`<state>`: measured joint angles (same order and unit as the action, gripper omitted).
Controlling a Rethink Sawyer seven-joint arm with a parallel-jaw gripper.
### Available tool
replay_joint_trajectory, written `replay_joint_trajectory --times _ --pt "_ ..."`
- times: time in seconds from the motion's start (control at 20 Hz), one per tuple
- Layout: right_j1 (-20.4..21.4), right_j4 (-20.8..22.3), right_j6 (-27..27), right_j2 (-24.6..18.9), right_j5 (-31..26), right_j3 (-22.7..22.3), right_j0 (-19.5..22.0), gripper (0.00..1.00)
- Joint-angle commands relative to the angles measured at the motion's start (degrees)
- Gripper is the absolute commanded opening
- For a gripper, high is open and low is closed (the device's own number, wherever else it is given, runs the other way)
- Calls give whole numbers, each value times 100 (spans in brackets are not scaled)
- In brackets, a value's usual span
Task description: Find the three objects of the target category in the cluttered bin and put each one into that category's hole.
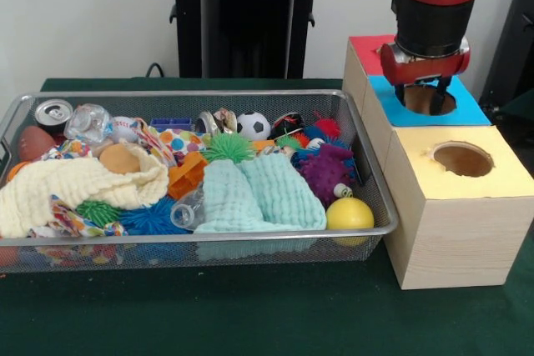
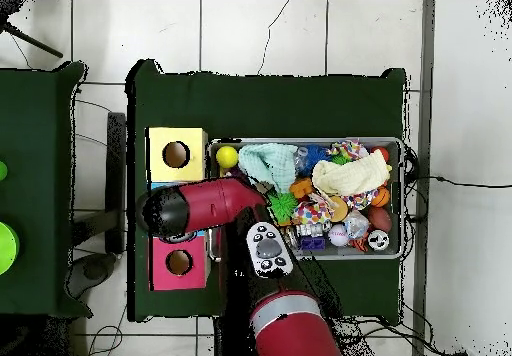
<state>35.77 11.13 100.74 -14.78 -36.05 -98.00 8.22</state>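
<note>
Hovering claw [image 1: 427, 87] over blue-topped hole [image 1: 430, 102].

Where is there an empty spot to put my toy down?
The green table is bare in front of the wire bin and the wooden box. Inside the bin it is crowded with cloths and balls, such as the yellow ball.

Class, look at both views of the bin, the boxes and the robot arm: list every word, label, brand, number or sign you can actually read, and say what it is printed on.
None can be read.
The soda can in the wire bin: any print is too small to read.
The blue block: no readable marking.
The coloured box tops by the gripper: plain, no text.
The arm's pale panel: dark marks only, nothing readable.
</note>
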Motion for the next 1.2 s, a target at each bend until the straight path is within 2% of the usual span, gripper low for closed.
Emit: replay_joint_trajectory --times 0.05,0.1,0.15,0.5,0.8,1.0,1.2 --pt "515 463 -808 -107 -1208 -191 341 100" --pt "549 482 -873 -130 -1304 -162 354 100" --pt "565 460 -829 -197 -1265 -205 418 0" --pt "569 517 -780 -262 -1475 -60 413 0" --pt "689 493 -753 -433 -1390 -116 541 0" --pt "646 613 -1280 -570 -1795 45 880 0" --pt "425 878 -1818 -772 -2016 291 1286 0"
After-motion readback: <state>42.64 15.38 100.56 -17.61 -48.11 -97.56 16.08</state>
